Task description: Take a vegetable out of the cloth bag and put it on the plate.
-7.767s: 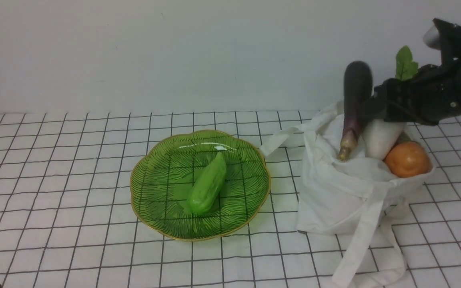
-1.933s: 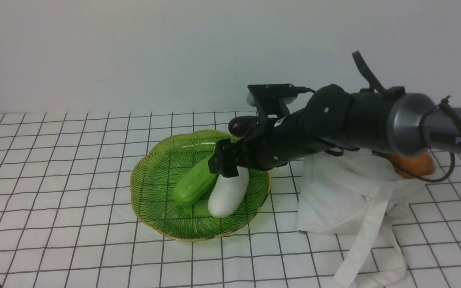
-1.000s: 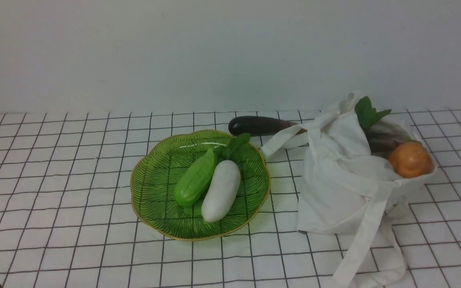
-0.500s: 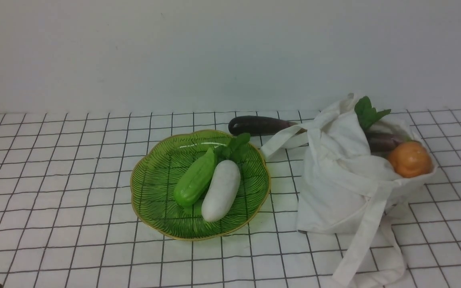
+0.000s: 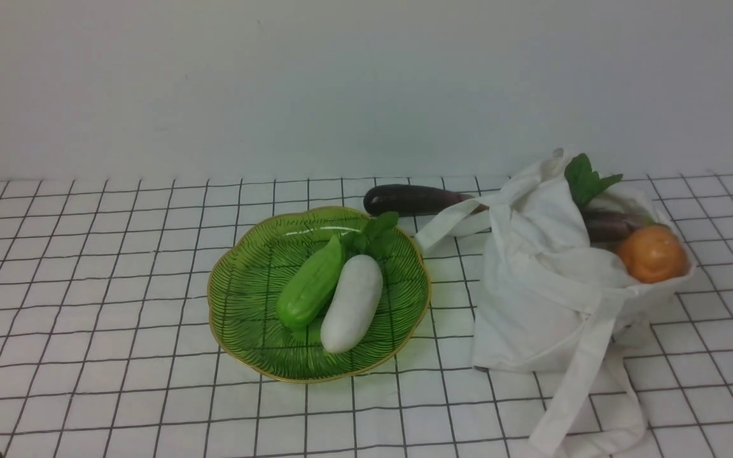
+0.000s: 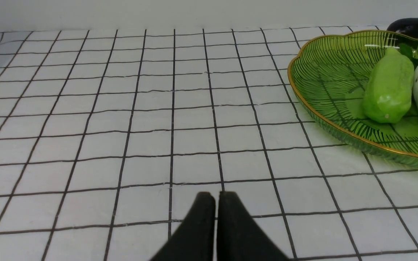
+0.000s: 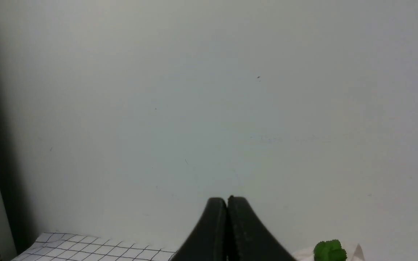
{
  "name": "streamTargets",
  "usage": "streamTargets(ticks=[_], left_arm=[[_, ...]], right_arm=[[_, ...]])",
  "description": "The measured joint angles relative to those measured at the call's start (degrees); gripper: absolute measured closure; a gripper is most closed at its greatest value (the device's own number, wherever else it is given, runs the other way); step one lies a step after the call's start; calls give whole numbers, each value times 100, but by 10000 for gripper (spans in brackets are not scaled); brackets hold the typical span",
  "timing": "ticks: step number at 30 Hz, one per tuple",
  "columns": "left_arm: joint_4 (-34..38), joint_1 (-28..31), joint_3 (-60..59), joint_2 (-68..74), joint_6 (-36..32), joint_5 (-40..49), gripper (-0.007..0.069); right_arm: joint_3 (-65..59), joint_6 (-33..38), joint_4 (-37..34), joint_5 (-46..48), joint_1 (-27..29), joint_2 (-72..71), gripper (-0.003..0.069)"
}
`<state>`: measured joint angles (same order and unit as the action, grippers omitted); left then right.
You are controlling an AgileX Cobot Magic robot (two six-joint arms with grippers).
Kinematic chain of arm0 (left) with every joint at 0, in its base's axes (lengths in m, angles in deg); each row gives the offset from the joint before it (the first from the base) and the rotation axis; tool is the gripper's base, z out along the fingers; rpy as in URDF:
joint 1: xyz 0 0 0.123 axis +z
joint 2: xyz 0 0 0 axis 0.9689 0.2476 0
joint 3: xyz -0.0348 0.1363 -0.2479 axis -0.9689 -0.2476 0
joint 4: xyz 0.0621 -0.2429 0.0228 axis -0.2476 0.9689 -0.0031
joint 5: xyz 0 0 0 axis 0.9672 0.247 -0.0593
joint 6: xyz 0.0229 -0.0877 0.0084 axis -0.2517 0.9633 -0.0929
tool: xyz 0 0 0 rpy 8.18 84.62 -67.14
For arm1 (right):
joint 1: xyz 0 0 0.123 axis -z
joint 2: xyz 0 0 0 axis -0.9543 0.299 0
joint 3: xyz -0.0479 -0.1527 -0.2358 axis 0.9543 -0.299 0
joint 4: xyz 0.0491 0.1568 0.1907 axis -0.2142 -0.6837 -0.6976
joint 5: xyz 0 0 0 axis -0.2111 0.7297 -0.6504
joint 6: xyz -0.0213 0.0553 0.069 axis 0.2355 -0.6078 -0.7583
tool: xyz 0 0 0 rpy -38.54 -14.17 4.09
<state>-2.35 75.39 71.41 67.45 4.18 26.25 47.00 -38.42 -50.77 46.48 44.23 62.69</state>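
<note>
We note the white radish lying in the green glass plate, its rounded end toward us and its leaf tuft toward the far rim. It rests side by side with a light green cucumber, the two touching along their length. The plate sits on the gridded tabletop, left of the cloth bag.

The bag slumps on the tabletop, mouth open toward the right — inside we see an orange round fruit, a dark purple vegetable partly hidden behind it, and a sprig of green leaves poking above the cloth. One strap runs toward the plate; another trails down toward the near edge. A long dark eggplant lies on the tabletop just behind the plate's far rim, one end tucked under that strap.

Neither arm shows in the front view. In the left wrist view the left claw has its two black fingers pressed together, holding nothing, low over bare grid squares, with the plate off to one side. In the right wrist view the right claw is likewise closed and empty — it faces the pale wall, with a corner of the tabletop and a bit of green leaf at the frame's edge.
</note>
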Motion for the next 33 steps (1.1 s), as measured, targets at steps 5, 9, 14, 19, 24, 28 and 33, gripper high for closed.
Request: streamTargets(ticks=[5,9,14,19,24,28,33], left_arm=[[0,0,0,0,0,0,632],[0,0,0,0,0,0,632],[0,0,0,0,0,0,632],[0,0,0,0,0,0,632],[0,0,0,0,0,0,632],[0,0,0,0,0,0,632],[0,0,0,0,0,0,632]], right_arm=[[-176,810,-673,-291,0,0,671],[-277,1668,-1544,-349,0,0,671],[-430,1903,-1767,-392,0,0,671],[-1019,1951,-1685,-400,605,0,671],[-1859,1983,-1442,-361,1826,0,671],[-2399,1987,-1320,-45,2603,0,671],[-2398,1981,-1320,172,2850,7,671]])
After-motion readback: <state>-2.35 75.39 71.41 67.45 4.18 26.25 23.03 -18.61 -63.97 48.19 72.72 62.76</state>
